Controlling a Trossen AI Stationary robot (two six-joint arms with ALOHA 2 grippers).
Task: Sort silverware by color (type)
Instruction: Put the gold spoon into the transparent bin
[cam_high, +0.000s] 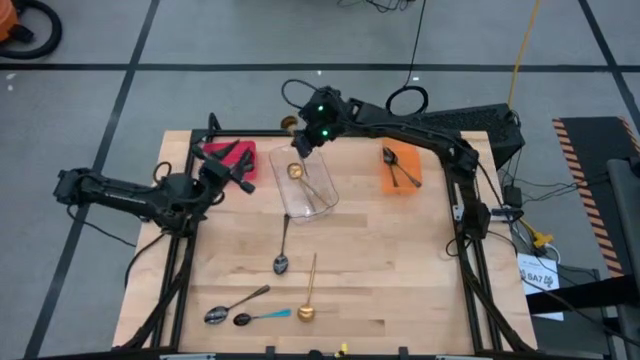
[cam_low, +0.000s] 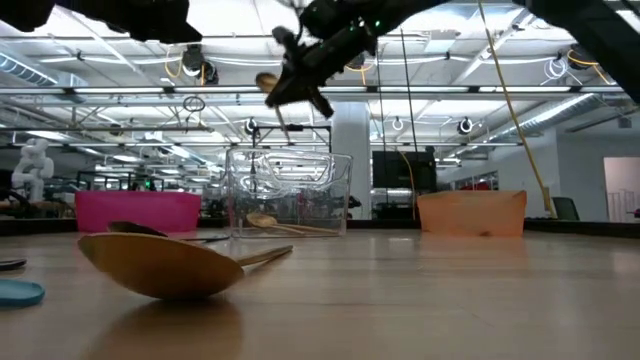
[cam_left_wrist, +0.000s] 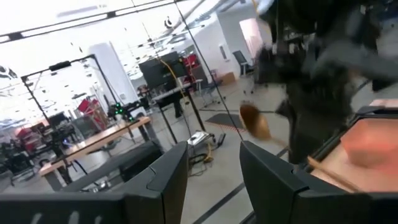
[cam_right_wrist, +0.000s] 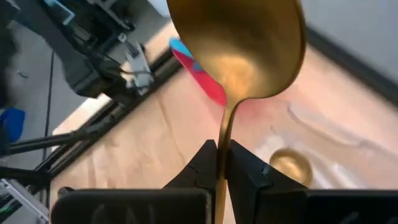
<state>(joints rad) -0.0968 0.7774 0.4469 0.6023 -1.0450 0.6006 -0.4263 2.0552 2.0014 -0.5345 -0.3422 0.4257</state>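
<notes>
My right gripper (cam_high: 303, 138) hangs over the table's far edge, just beyond the clear container (cam_high: 308, 187), and is shut on a gold spoon (cam_right_wrist: 239, 43). Another gold spoon (cam_high: 295, 172) lies inside that container. My left gripper (cam_high: 238, 170) stands open and empty at the table's left side, next to the pink tray (cam_high: 232, 154). On the near half of the table lie a dark spoon (cam_high: 283, 246), a gold spoon (cam_high: 310, 292), another dark spoon (cam_high: 236, 305) and a blue-handled spoon (cam_high: 263, 317). My right gripper pinches the gold spoon's slim handle (cam_right_wrist: 222, 146) between its two fingers, just behind the bowl. The handle runs back along the fingers, and the bowl (cam_low: 267, 83) sticks out past their tips. The fingers slant down toward the table's left. The spoon is lifted clear of the table.
An orange tray (cam_high: 400, 170) at the far right holds dark spoons. The pink tray, the clear container and the orange tray stand in a row along the far edge. Bare wood lies on the table's right half, near the front.
</notes>
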